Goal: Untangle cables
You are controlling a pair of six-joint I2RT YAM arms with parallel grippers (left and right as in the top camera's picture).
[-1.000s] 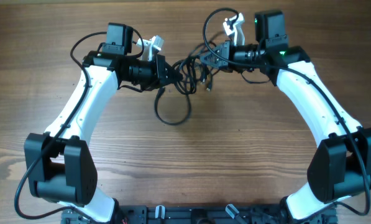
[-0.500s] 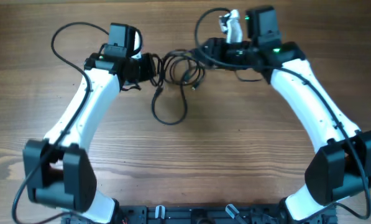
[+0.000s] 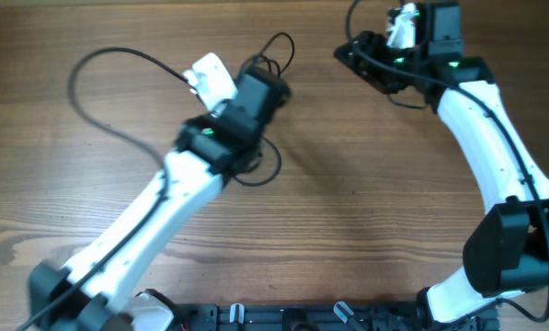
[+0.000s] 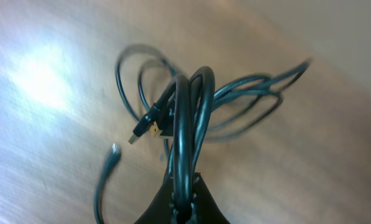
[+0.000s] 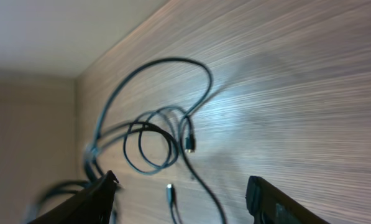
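The cables are thin black cords bunched at the far middle of the table, with one loop lying nearer me under the left arm. My left gripper is shut on a doubled strand of the cables, and the rest hangs in loops with a small plug showing. My right gripper stands open to the right of the bundle, apart from it. In the right wrist view the cables hang from the left gripper ahead, and nothing is held between the gripper's fingers.
A thicker black wire belonging to the left arm arcs over the far left of the table. The wooden table's far edge lies close behind both grippers. One loose plug end hangs with the bundle, and another is lower down.
My right gripper has opened, let go of the cables and drawn back to the right. The left arm has swung toward the middle and turned, carrying the bundle with it.
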